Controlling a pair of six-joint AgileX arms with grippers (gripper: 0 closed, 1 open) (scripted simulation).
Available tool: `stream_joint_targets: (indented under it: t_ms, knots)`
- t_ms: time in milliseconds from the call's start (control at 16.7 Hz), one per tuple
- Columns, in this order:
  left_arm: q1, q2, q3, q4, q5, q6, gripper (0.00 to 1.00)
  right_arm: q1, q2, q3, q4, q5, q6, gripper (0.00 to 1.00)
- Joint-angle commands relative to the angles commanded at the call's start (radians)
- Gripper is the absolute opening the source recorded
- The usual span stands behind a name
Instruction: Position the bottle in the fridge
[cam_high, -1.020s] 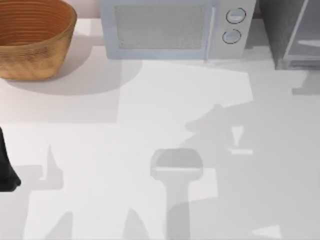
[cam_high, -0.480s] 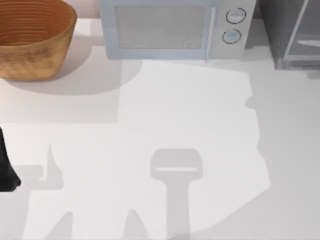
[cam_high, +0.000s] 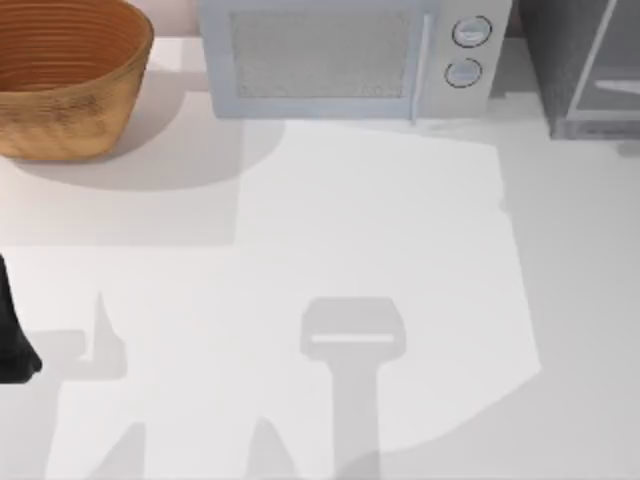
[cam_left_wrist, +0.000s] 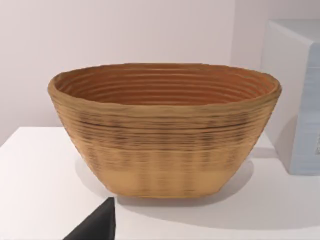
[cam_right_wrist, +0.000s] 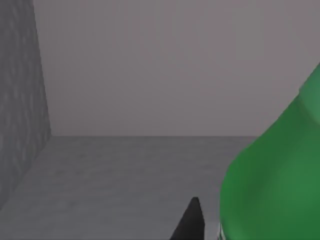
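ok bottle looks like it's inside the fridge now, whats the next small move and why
Probably lower the bottle a touch, then let go. In the right wrist view it sits close to the camera over the grey floor of the fridge, with the back and side walls around it, so it seems inside already; whether its base touches the floor cannot be seen. The left arm is parked at the table's left edge.

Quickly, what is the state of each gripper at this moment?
Left gripper: cannot be told.
Right gripper: next to the bottle inside the fridge; grip cannot be told.
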Motion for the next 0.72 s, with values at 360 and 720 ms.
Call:
stream_joint_targets:
  t_ms: [360, 720]
  knots:
    - [0.000, 0.000, 0.000, 0.000, 0.000, 0.000, 1.00, 0.019, 0.123, 0.222, -0.098, 0.022, -0.001, 0.01]
    - [0.000, 0.000, 0.000, 0.000, 0.000, 0.000, 1.00, 0.046, 0.256, 0.490, -0.231, 0.050, -0.003, 0.01]
